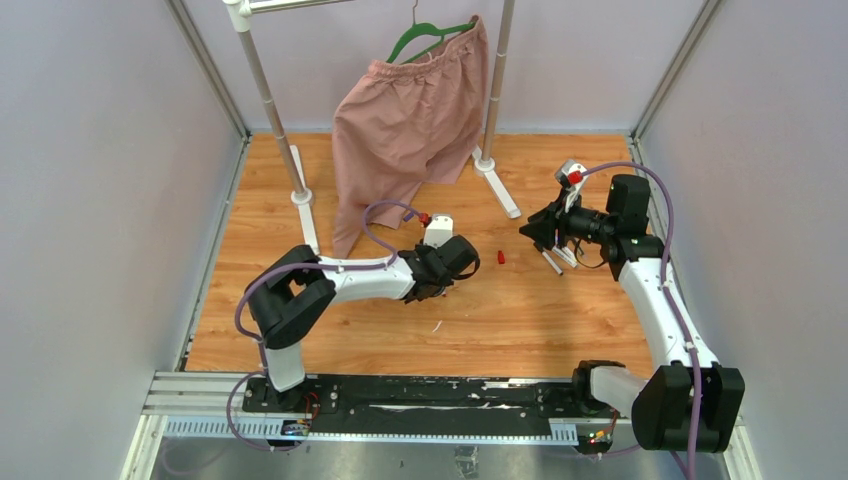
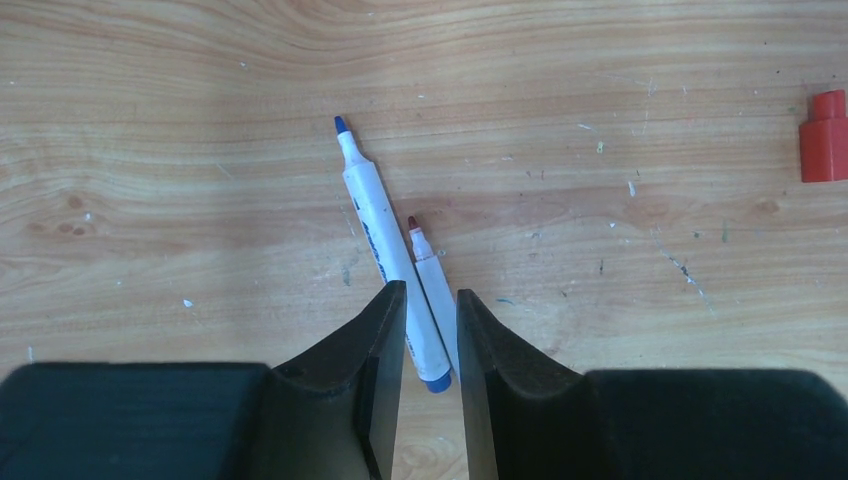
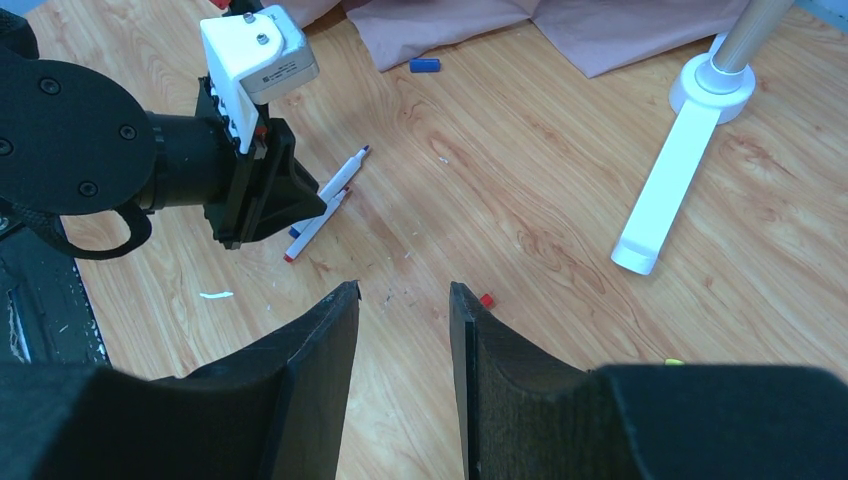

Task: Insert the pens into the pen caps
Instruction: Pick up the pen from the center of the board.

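From above, one small red plastic cap lies on the wood-grain counter between the two arms. At the back stands a white clothes rail with pink shorts on a green hanger, and pale walls enclose the space. The left arm stretches low toward the centre.

The left wrist view shows two uncapped white marker pens touching side by side, a blue-tipped pen and a red-tipped pen. The left fingers straddle their rear ends with a narrow gap. I cannot tell whether they pinch.

In the right wrist view, the right fingers stand partly apart above the counter with nothing between them. One blue cap lies near the shorts.
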Available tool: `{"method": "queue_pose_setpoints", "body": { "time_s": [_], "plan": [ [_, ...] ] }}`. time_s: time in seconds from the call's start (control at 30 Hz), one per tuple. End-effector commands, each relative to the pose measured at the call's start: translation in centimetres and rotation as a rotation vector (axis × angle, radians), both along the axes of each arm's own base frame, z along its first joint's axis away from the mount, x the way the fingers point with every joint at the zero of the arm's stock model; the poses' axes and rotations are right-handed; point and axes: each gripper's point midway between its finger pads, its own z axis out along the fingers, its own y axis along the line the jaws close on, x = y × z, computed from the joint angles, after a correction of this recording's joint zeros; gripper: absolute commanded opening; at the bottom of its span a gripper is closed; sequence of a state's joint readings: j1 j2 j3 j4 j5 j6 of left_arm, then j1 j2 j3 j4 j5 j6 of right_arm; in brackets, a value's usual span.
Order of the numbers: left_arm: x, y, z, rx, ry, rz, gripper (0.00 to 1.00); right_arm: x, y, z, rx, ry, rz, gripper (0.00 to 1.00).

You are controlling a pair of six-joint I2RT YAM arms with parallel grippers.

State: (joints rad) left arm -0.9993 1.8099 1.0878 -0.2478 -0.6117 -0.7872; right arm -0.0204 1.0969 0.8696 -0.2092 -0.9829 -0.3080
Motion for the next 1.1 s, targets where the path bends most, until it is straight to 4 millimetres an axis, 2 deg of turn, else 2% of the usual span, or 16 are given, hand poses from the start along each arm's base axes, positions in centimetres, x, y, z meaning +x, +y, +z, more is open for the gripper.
{"method": "queue_pose_setpoints", "body": {
  "time_s": [0.0,0.53,0.9,1.07],
  "plan": [
    [-0.1,-0.5,-0.6,-0.003,0.018,0.022,0.31,-0.4,0.0,-0.1,-0.008,-0.004,0.007,0.43],
    [-0.5,-0.6,-1.4,-0.005,0.044,0.026,0.29,-0.5,0.1,-0.1,-0.006,-0.002,0.011,0.43],
    [-0.9,-1.4,0.1,0.01,0.013,-0.005,0.33,-0.5,0.1,-0.3,-0.005,0.003,0.013,0.43],
    [-0.9,-1.6,-0.2,0.011,0.016,-0.003,0.33,-0.5,0.2,-0.1,-0.005,-0.001,0.015,0.43]
  ]
}}
